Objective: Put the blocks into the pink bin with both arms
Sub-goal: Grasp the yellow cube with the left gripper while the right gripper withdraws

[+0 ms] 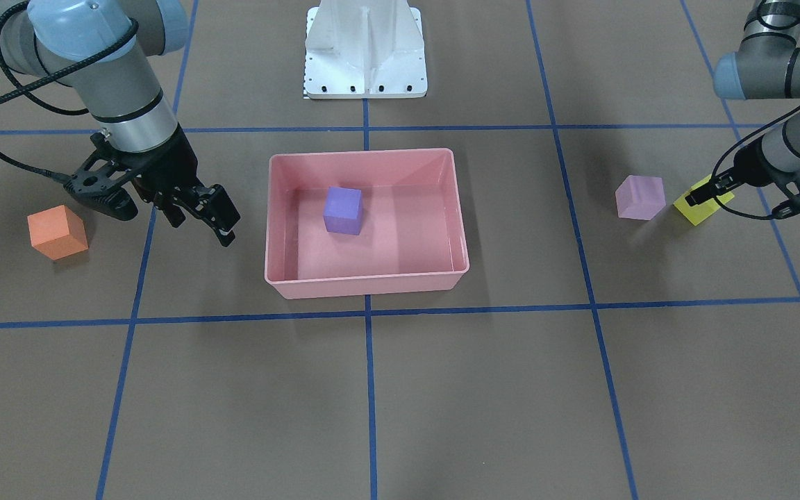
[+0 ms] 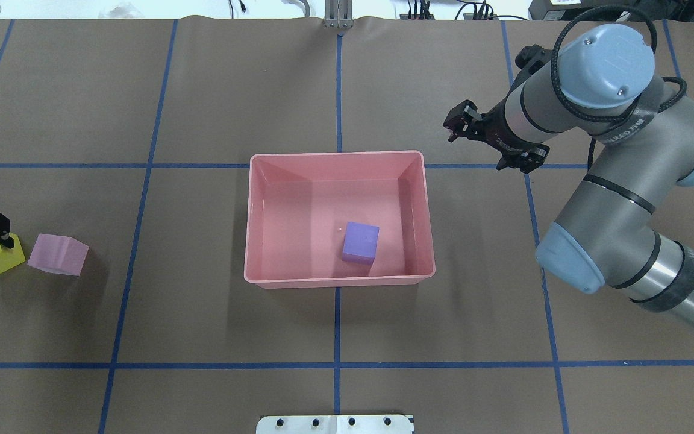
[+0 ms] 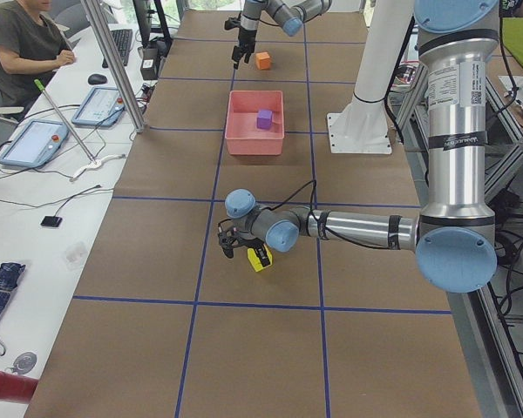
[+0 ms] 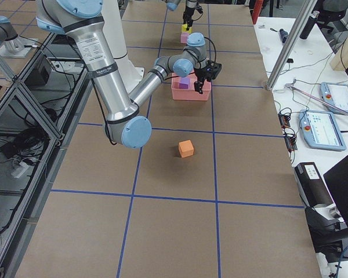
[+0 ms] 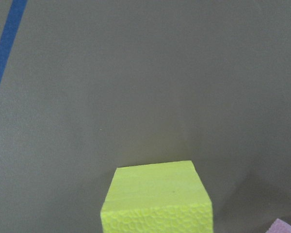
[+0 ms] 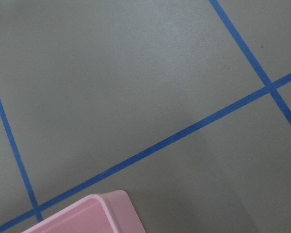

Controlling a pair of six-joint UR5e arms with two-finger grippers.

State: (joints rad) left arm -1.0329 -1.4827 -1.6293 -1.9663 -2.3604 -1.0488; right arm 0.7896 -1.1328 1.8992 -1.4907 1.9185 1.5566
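The pink bin (image 1: 365, 285) sits mid-table with the purple block (image 1: 343, 210) inside it. My left gripper (image 1: 707, 191) is starting to close, still wide open, over the yellow block (image 1: 698, 208), which sits tilted, on the table; the left wrist view shows that yellow block (image 5: 157, 199) at its bottom edge. Just beside it rests the pale pink-lilac block (image 1: 640, 197). The orange block (image 1: 57, 232) lies alone on the table. My right gripper (image 1: 204, 229) hangs open and empty between the orange block and the bin; the bin's corner (image 6: 106, 213) shows in its wrist view.
The white pedestal base (image 1: 365, 55) stands behind the bin. Blue tape lines (image 2: 338, 364) grid the brown table. A person (image 3: 26, 43) sits at a side bench with tablets (image 3: 35, 139) beyond the table's far edge.
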